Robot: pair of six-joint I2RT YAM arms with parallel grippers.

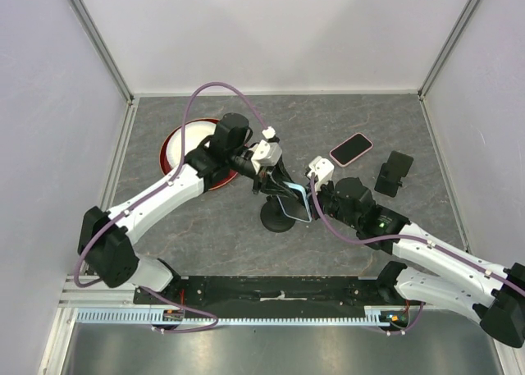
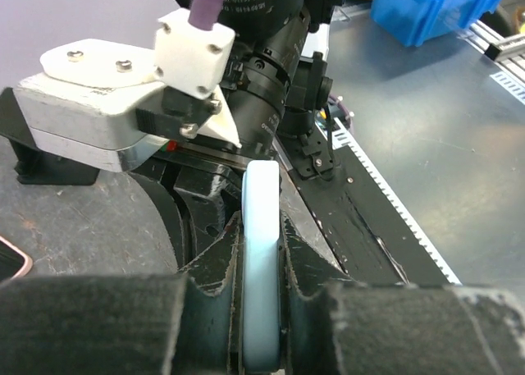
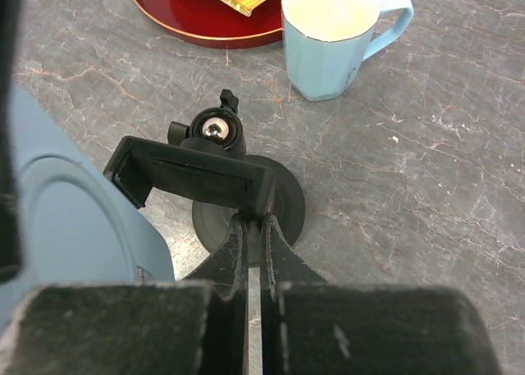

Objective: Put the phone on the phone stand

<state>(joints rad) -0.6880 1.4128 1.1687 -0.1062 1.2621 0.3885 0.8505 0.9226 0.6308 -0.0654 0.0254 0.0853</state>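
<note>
Light-blue phone is edge-on, pinched across its thickness by the left tool, close over the black phone stand on the grey bench, contact unclear, while the right tool, fingers pressed together, touches the cradle's lower corner.

Overhead view facing down, two close wrist views, seemingly sharing the phone stand

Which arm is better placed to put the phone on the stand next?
Left: its tool grips the blue phone edge-on, while the right tool is shut on the cradle of the phone stand, apparently steadying it.
</note>
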